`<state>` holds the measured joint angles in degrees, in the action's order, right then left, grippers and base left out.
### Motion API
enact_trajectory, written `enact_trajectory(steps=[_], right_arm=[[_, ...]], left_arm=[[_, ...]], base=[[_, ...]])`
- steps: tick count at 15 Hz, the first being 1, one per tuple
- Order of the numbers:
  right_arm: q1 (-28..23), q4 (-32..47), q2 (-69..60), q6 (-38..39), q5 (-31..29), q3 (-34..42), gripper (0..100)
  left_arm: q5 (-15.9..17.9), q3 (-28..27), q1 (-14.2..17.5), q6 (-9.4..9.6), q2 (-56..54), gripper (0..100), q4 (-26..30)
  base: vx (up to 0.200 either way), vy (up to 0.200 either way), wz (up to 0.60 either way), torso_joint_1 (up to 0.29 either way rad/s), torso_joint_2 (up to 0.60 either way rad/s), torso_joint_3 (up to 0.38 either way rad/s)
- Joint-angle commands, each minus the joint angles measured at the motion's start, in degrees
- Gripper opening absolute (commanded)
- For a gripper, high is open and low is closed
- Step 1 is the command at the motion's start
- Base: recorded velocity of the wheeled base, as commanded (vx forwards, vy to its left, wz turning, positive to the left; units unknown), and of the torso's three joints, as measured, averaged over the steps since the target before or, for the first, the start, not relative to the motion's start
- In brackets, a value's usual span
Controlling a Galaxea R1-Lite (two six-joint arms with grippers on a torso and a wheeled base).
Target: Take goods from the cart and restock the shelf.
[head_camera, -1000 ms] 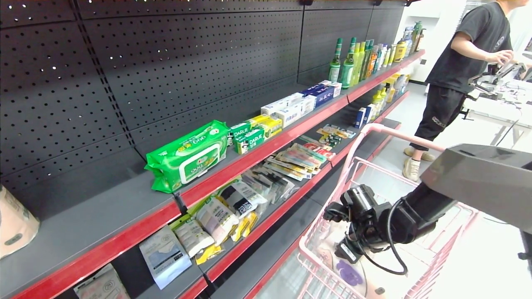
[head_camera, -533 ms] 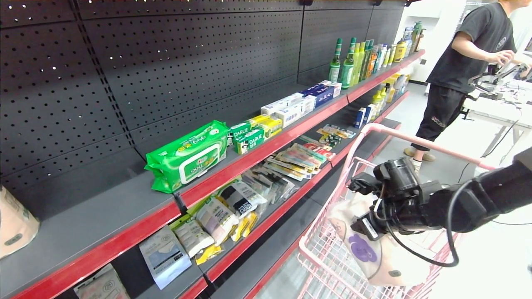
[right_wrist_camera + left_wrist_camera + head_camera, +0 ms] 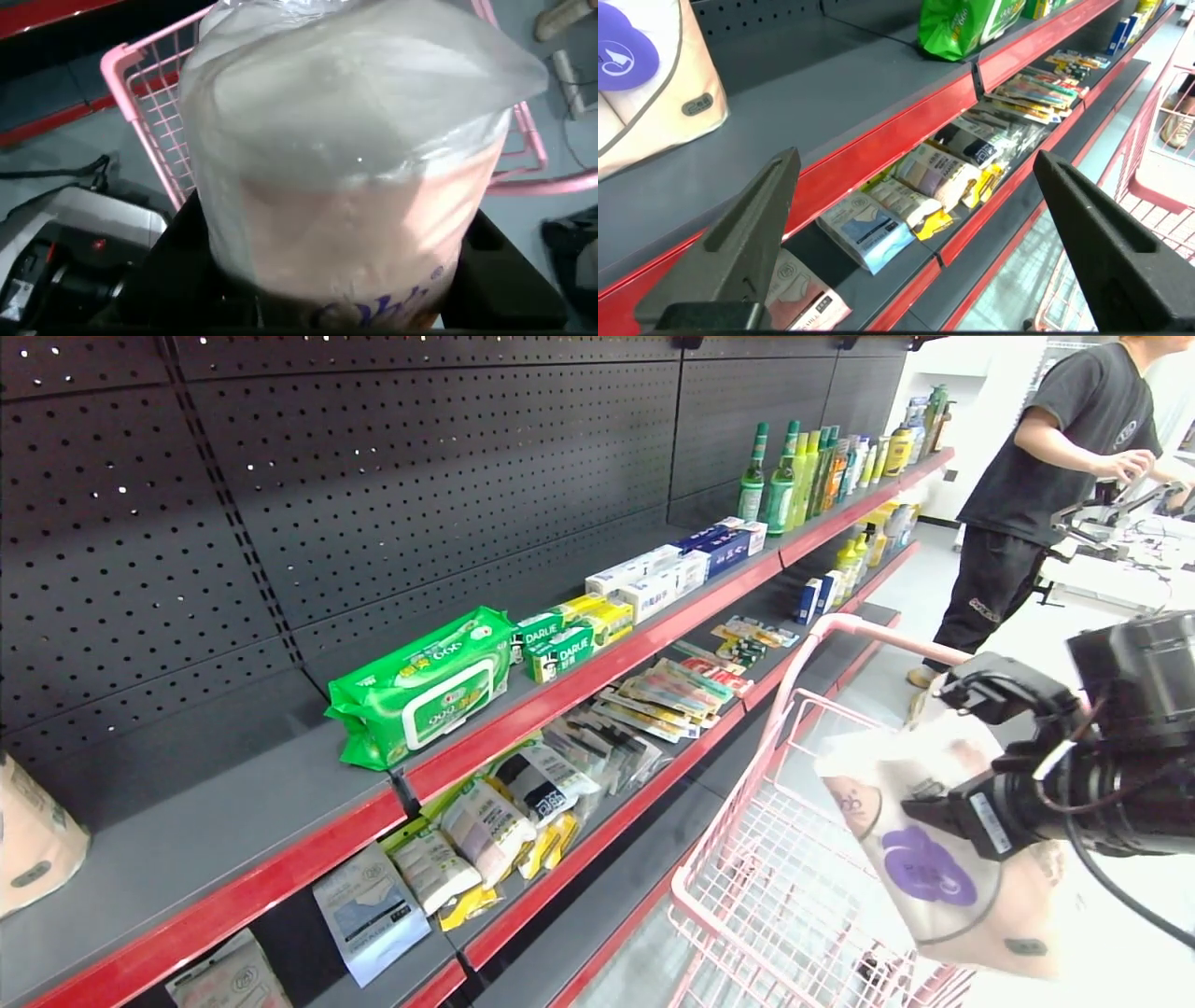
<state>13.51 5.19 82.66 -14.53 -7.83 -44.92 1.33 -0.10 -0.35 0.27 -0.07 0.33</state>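
My right gripper (image 3: 948,751) is shut on a beige paper-roll pack (image 3: 924,868) with a purple mark, held in the air above the right side of the pink cart (image 3: 695,910). In the right wrist view the pack (image 3: 355,187) bulges between the two dark fingers, with the cart's wire rim (image 3: 140,84) below it. A like pack (image 3: 28,840) stands at the far left of the grey top shelf (image 3: 215,831). My left gripper (image 3: 915,163) hangs open over that shelf's red front edge (image 3: 878,149), near the standing pack (image 3: 645,84).
A green wipes pack (image 3: 420,686), toothpaste boxes (image 3: 569,635) and bottles (image 3: 784,476) line the top shelf to the right. The lower shelf holds bagged goods (image 3: 485,821). Bare shelf lies between the standing pack and the wipes. The cart handle (image 3: 896,639) rises near the shelf.
The right gripper has lifted the paper-roll pack up out of the cart and carried it to the right. The shelf goods have not moved.
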Motion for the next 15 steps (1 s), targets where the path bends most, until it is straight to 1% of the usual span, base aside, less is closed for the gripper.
enact_trajectory(steps=[1, 3, 4, 6, 8, 15], right_arm=[[-4.98, 1.13, -9.8, -1.99, -0.26, 0.19, 0], [-8.94, 3.16, -13.67, -5.33, 0.18, -0.17, 0], [-9.73, 3.24, -14.81, -5.77, 0.27, 0.01, 0], [-11.4, 3.33, -17.19, -5.95, 2.55, 0.27, 0], [-13.24, 3.33, -17.54, -6.04, 3.61, 0.63, 0], [-14.47, 3.24, -17.45, -5.95, 3.7, 0.98, 0]], left_arm=[[-0.01, 0.01, 0.0, -0.09, 0.07, 100, -0.07], [-0.01, 0.01, 0.0, -0.09, 0.07, 100, 0.02], [-0.01, 0.01, 0.0, -0.09, 0.07, 100, 0.02], [-0.01, 0.01, 0.0, -0.09, 0.07, 100, 0.02], [-0.01, 0.01, 0.0, -0.09, 0.07, 100, 0.02], [-0.01, 0.01, 0.0, -0.09, 0.07, 100, 0.02]], base=[[0.0, 0.0, 0.0, 0.0, 0.0, 0.0], [0.0, 0.0, 0.0, 0.0, 0.0, 0.0], [0.0, 0.0, 0.0, 0.0, 0.0, 0.0], [0.0, 0.0, 0.0, 0.0, 0.0, 0.0], [0.0, 0.0, 0.0, 0.115, -0.25, -0.137], [0.0, 0.0, 0.0, 0.163, -0.36, -0.196]])
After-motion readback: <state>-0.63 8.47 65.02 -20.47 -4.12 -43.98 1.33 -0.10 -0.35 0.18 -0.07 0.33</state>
